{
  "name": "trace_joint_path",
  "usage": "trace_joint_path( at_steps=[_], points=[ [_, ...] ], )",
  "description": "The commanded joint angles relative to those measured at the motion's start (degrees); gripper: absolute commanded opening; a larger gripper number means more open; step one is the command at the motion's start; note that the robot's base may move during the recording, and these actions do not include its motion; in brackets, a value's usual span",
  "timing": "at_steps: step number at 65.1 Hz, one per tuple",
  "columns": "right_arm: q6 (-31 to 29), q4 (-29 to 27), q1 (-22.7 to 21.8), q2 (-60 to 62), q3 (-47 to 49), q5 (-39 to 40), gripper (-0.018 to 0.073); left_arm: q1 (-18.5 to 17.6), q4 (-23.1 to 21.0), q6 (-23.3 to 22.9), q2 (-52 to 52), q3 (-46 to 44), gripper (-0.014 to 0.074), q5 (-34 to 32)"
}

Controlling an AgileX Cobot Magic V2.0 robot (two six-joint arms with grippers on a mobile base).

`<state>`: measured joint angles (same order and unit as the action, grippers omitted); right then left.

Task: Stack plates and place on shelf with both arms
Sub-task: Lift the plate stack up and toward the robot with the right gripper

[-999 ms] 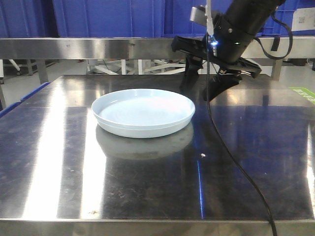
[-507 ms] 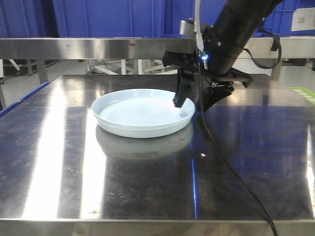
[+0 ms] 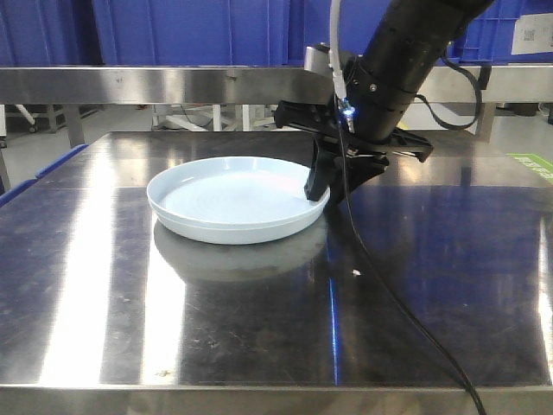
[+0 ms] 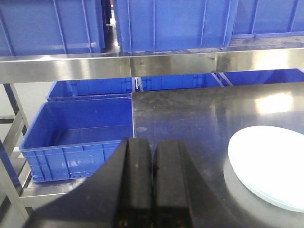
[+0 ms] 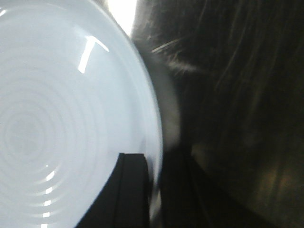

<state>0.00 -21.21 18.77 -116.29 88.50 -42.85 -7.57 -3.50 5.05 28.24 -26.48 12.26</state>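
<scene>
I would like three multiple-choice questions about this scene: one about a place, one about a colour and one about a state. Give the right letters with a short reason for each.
1. Where is the right gripper?
A. At the rim of the plate, one finger inside and one outside
B. Inside a crate
C. Hanging far away from the plate

2. What colour are the crates on the shelf?
A. Red
B. Blue
C. Green

3. How do the fingers of the left gripper stand?
A. Spread wide
B. Together, with nothing between them
C. Closed on a cup

Answers:
1 A: the right wrist view shows the plate's rim between the two fingers.
2 B: every crate in the left wrist view is deep blue.
3 B: the left wrist view shows the two fingers side by side, holding nothing.
</scene>
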Motion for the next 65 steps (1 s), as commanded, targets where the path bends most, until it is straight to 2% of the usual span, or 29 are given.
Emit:
trace_joint_path(
  at_steps=[1,15,26,36,43,65],
  points=[
    [0.00,-0.71,0.15,2.71,1.38,-0.02,0.0054,0.12,-0.08,-0.42,0.26,-1.61,0.0082,-4.39],
    [0.62,-0.71,0.09,4.32,1.38,0.82,0.0056,0.12,-0.08,-0.42,0.26,-1.61,0.0082,-4.39],
    [0.00,-0.60,-0.53,7.62,1.23,4.60,0.0056,0.12,-0.08,-0.42,0.26,-1.61,0.0082,-4.39],
    [-3.36,-0.60,-1.21,12.89,-4.35,14.86,0.0056,0.12,-0.08,-0.42,0.26,-1.61,0.0082,-4.39],
    [-3.53,0.00,-2.76,16.96,-10.65,21.07,0.0056,0.12,-0.08,-0.42,0.26,-1.61,0.0082,-4.39],
    [-3.53,5.87,-10.27,32.45,-27.56,37.04,0.0056,0.12,-0.08,-0.42,0.26,-1.61,0.0082,-4.39]
  ],
)
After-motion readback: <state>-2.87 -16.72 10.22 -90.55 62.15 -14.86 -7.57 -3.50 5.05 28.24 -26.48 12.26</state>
